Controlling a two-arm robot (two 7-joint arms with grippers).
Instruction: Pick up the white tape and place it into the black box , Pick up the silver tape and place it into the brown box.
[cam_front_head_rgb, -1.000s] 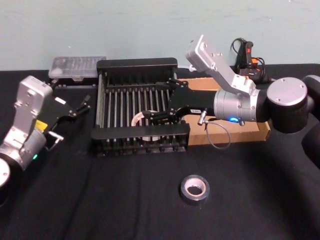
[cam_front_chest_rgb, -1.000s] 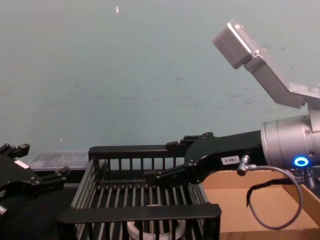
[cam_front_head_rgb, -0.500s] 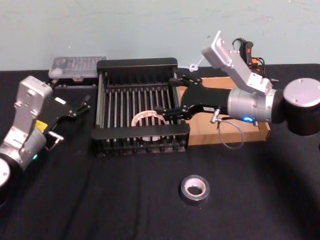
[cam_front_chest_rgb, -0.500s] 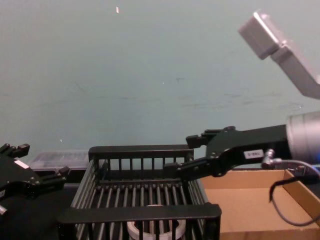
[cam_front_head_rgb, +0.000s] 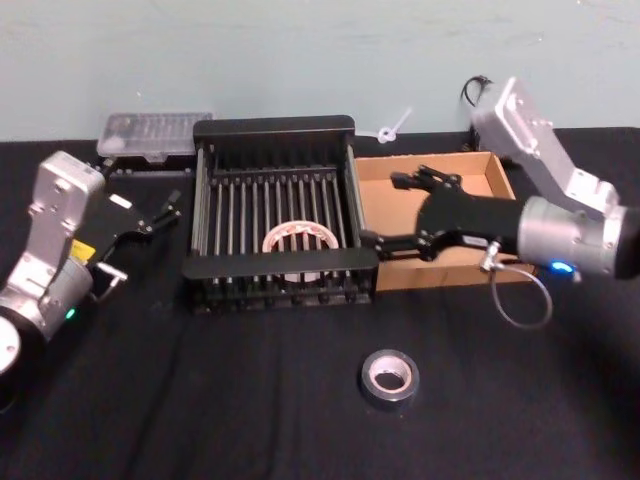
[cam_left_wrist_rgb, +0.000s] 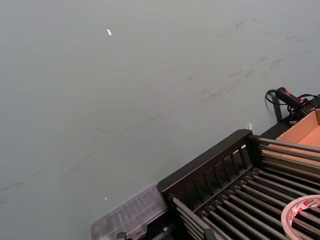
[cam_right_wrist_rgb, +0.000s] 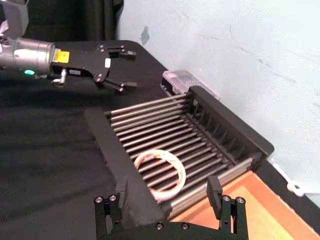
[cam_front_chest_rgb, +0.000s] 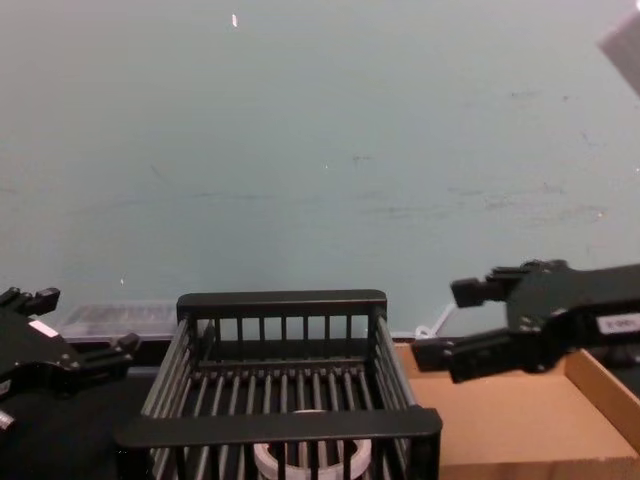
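The white tape (cam_front_head_rgb: 299, 237) lies flat on the bars inside the black box (cam_front_head_rgb: 273, 128), near its front wall; it also shows as the white tape (cam_right_wrist_rgb: 159, 170) seen over the black box (cam_right_wrist_rgb: 235, 130) in the right wrist view. On the cloth in front lies the silver tape (cam_front_head_rgb: 389, 376). My right gripper (cam_front_head_rgb: 382, 208) hangs open and empty over the left end of the brown box (cam_front_head_rgb: 478, 164), just right of the crate. In the chest view the right gripper (cam_front_chest_rgb: 440, 322) is apart from the crate rim (cam_front_chest_rgb: 280, 302). The left gripper (cam_front_head_rgb: 168, 208) stays open, parked left of the crate.
A clear plastic case (cam_front_head_rgb: 155, 132) sits behind the crate's left corner. A white plastic piece (cam_front_head_rgb: 395, 128) lies by the wall behind the brown box. A grey cable loop (cam_front_head_rgb: 520, 300) hangs from the right wrist. Black cloth spreads around the silver tape.
My right gripper has drawn back to the right, from over the crate's floor to above the brown box. The white tape stays in the crate. The left arm has not moved.
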